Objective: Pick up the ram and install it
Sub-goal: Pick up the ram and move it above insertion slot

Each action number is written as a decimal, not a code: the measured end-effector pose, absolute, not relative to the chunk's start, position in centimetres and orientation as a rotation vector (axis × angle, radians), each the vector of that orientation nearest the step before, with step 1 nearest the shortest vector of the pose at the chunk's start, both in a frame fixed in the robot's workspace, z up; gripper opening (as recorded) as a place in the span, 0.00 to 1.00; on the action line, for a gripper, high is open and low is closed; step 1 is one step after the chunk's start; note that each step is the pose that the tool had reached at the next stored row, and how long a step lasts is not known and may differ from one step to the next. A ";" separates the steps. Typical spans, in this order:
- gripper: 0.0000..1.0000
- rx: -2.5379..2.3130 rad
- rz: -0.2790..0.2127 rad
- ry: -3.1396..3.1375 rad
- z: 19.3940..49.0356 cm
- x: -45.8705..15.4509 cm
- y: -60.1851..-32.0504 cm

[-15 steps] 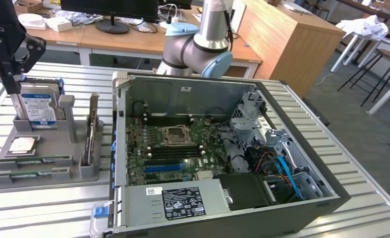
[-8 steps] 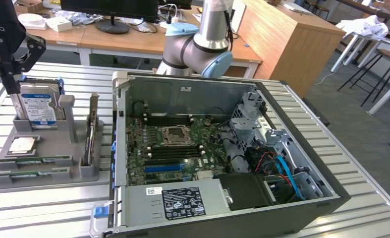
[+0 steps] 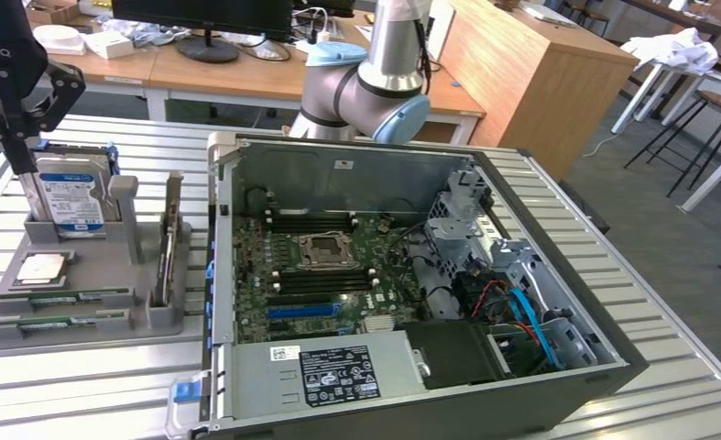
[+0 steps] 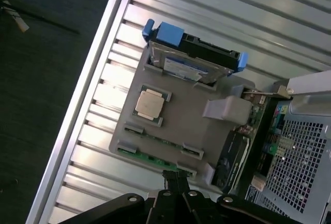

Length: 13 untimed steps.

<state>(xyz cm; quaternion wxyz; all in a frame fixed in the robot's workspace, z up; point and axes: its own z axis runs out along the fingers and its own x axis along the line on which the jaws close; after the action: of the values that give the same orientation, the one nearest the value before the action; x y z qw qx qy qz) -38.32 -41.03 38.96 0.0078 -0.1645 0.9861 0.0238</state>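
Two ram sticks, thin and green, lie in slots at the front of a grey holder (image 3: pixel 152 316): one ram stick (image 3: pixel 70 297) (image 4: pixel 158 140) and, beside it, another (image 3: pixel 55 321) (image 4: pixel 147 158). My black gripper (image 3: pixel 26 170) (image 4: pixel 175 176) hangs above the holder at the exterior view's left. Its fingers are shut together with nothing between them. In the wrist view the fingertips sit over the holder's edge, close to one end of the nearer stick. The open computer case (image 3: pixel 543 220) lies beside the holder, its motherboard (image 3: pixel 311 275) exposed.
The holder also carries an upright hard drive (image 3: pixel 73 197) (image 4: pixel 192 61), a silver CPU chip (image 3: pixel 40 268) (image 4: pixel 151 102) and an upright card (image 3: pixel 169 240). Everything stands on a slatted metal table (image 3: pixel 79 385). Desks, a wooden cabinet and stools stand behind.
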 end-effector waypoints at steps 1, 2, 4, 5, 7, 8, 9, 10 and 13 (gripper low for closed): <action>0.10 -0.533 0.075 3.079 39.0 -38.3 -41.0; 0.10 -0.551 0.075 3.077 39.0 -38.3 -41.0; 0.10 -0.588 0.075 3.070 39.0 -38.3 -41.0; 0.10 -0.607 0.075 3.067 39.0 -38.3 -41.0; 0.10 -0.645 0.075 3.060 39.0 -38.3 -41.0; 0.10 -0.663 0.076 3.056 38.9 -38.3 -41.0; 0.10 -0.681 0.076 3.053 38.9 -38.3 -41.0; 0.10 -0.699 0.076 3.049 38.9 -38.3 -41.0; 0.10 -0.752 0.076 3.037 38.9 -38.3 -41.0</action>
<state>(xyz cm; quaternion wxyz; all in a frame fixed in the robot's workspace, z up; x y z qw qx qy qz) -38.32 -41.03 38.94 0.0060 -0.2404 0.9704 0.0244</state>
